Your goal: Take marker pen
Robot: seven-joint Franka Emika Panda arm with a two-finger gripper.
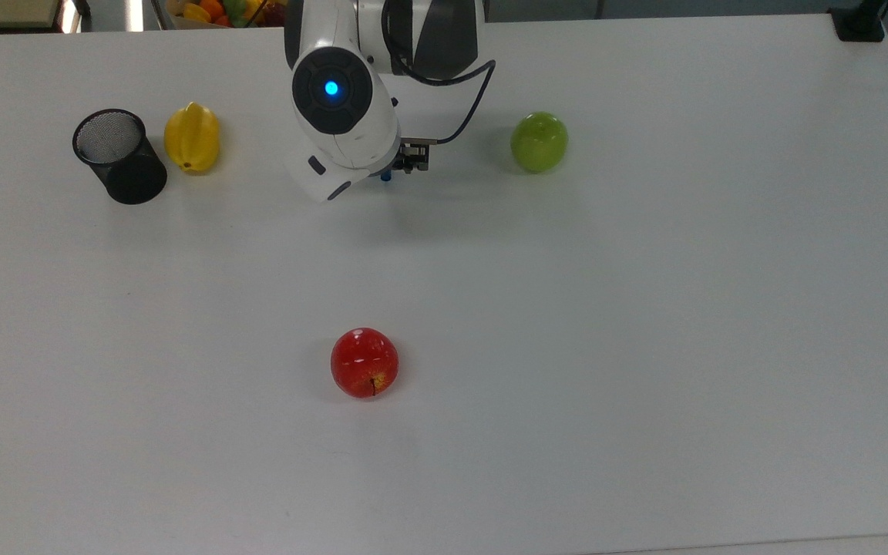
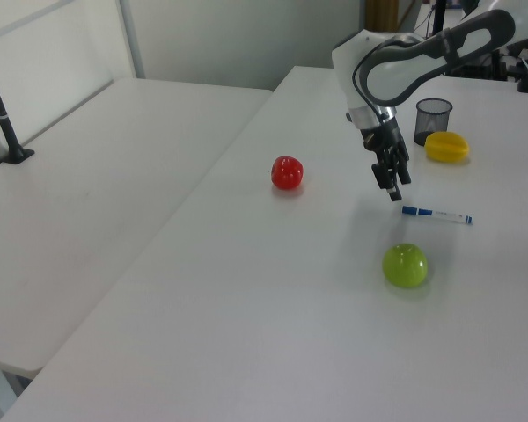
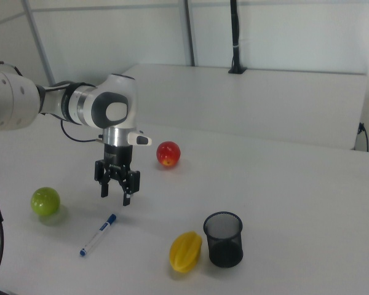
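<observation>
Right view: the black two-finger claw [image 3: 114, 195] of the white robot arm [image 3: 80, 106] is seen hanging above the white bench [image 3: 283, 203], its fingers spread apart and nothing held between them. The slim marker pen with a blue cap and white barrel [image 3: 98, 235] is seen lying flat on the bench just below and in front of the claw, apart from the fingertips, its blue cap end turned toward the claw. A shiny green apple [image 3: 45, 201] is placed to the right view's left of the pen, and a red apple [image 3: 168, 153] is set farther back. A yellow ridged starfruit [image 3: 185, 251] and a black mesh cup [image 3: 223, 239] are found side by side at the near edge, the cup upright.

In the left view, the claw [image 2: 392, 190] is pointed downward with its tips above the bench [image 2: 246, 308], and the pen [image 2: 436, 214] is laid flat just beside it toward the left view's right, between the green apple [image 2: 405, 265] and the starfruit [image 2: 446, 147].

In the top view, the arm [image 1: 344, 108] covers most of the pen; a small blue tip [image 1: 386, 177] is visible at the arm's lower edge.
</observation>
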